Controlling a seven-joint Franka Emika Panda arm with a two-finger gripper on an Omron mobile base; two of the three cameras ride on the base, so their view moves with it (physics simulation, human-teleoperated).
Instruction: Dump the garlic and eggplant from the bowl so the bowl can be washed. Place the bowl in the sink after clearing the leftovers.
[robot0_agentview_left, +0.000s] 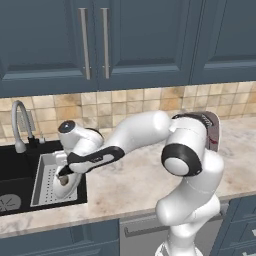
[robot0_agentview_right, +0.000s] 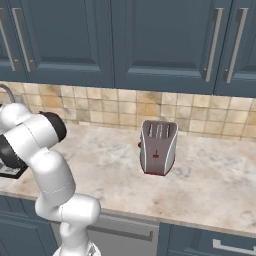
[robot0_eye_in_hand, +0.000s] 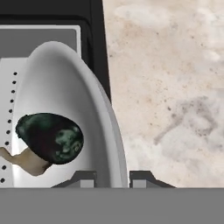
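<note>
Gripper clamped on tilted bowl rim above the tray

Gripper (robot0_eye_in_hand: 112, 180) closes on the thin rim of the bowl (robot0_eye_in_hand: 65, 87); in the hand view my two finger tips sit on either side of that rim with only its edge between them, so I judge the hold a pinch grip on the bowl. From the left base camera, the bowl (robot0_agentview_left: 70, 182) hangs steeply tilted under my hand, over the grey perforated tray (robot0_agentview_left: 47, 182) that rests at the right end of the sink (robot0_agentview_left: 15, 175).

The tilt serves the dumping step: the open face of the bowl is turned sideways so that the contents can slide toward the low edge. The eggplant (robot0_eye_in_hand: 50, 138) lies against the inner wall near the lower rim, and the garlic (robot0_eye_in_hand: 28, 162) sits just under it, touching it (both are not yet out of the bowl). I judge the clearing step unfinished.

The rim grip keeps my fingers clear of the leftovers and allows further rotation of the wrist. The counter (robot0_eye_in_hand: 170, 87) lies immediately beside the sink edge; spillage onto it is the main risk if the tilt goes the wrong way. The toaster (robot0_agentview_right: 158, 147) stands well apart on the counter.
</note>
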